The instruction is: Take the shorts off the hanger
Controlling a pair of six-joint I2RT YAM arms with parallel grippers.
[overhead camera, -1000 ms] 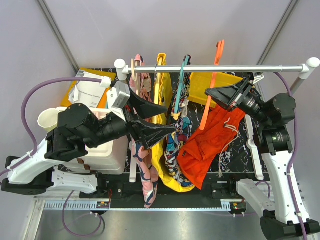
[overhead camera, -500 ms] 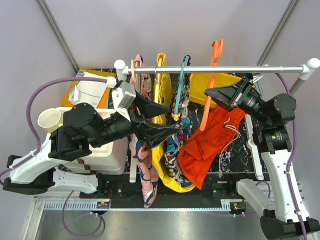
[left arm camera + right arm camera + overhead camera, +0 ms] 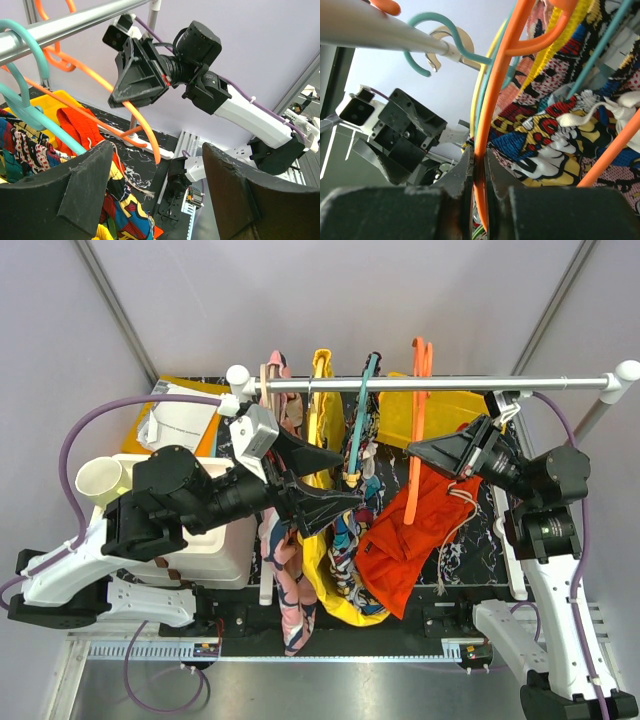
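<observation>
Top external view shows your right gripper (image 3: pixel 415 452) pinched shut on the slim bright orange plastic hanger (image 3: pixel 419 390) on the silver metal rail (image 3: pixel 530 379), plain orange-red fabric shorts (image 3: pixel 410 530) draped below it near the right, so you're likely hanging the empty hanger back up: next settle it on the rail and let go with your right gripper.

Robot test cell in a laboratory.
Closed in by plain pale wall panels (image 3: pixel 300 300) with bare metal struts (image 3: pixel 112 295) running up them; two white-and-black robot arms, left arm (image 3: pixel 150 525) and right arm (image 3: pixel 548 575), bolted at the near edge of a black marbled table (image 3: pixel 485 560), with loose purple cable (image 3: pixel 66 455) looping to them; slotted metal strip (image 3: pixel 300 650) along the front; clothes (image 3: pixel 345 535) hung on a short steel rail (image 3: pixel 450 381) on white posts, near a yellow bin (image 3: pixel 445 405) and a white tub (image 3: pixel 215 543).
</observation>
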